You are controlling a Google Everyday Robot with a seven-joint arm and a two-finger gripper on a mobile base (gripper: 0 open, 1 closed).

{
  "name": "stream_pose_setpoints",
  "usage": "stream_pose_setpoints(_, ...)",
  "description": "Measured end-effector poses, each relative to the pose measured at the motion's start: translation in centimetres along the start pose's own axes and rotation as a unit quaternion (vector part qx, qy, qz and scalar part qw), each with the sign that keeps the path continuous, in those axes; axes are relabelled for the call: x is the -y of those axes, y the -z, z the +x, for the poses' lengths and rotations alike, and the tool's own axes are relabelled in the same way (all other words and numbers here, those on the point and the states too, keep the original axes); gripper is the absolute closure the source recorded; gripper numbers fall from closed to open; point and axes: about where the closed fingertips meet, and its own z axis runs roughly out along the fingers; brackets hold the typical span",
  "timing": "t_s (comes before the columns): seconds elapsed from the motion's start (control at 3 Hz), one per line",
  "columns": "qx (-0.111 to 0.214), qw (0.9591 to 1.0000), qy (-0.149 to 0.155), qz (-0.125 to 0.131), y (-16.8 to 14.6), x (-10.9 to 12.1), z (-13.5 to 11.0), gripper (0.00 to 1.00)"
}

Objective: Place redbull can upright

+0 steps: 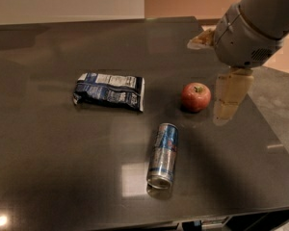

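Note:
The redbull can (163,154) lies on its side on the dark table (48,167), front of centre, its silver end toward the front edge. My gripper (208,81) hovers above the table's right side, just right of and above a red apple (196,96), well clear of the can. Its two tan fingers (229,96) are spread apart and hold nothing.
A flat blue and white snack bag (109,91) lies left of the apple. The table's right edge (274,143) runs close under the arm; a lighter floor lies beyond it.

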Motion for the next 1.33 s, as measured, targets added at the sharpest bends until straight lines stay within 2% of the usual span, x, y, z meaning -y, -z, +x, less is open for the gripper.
stream_pose_setpoints(0.33, 0.020, 0.9981, 0.058, -0.012, -1.3, 0.5, -2.2, 0.00)
stream_pose_setpoints(0.67, 0.023, 0.9886, 0.143, -0.040, -3.3, 0.2, -3.9, 0.00)
stream_pose_setpoints(1.0, 0.017, 0.9713, 0.228, -0.066, -5.3, -0.5, -4.7, 0.00)
stream_pose_setpoints(1.33, 0.009, 0.9499, 0.300, -0.086, -7.0, -1.6, -4.9, 0.00)
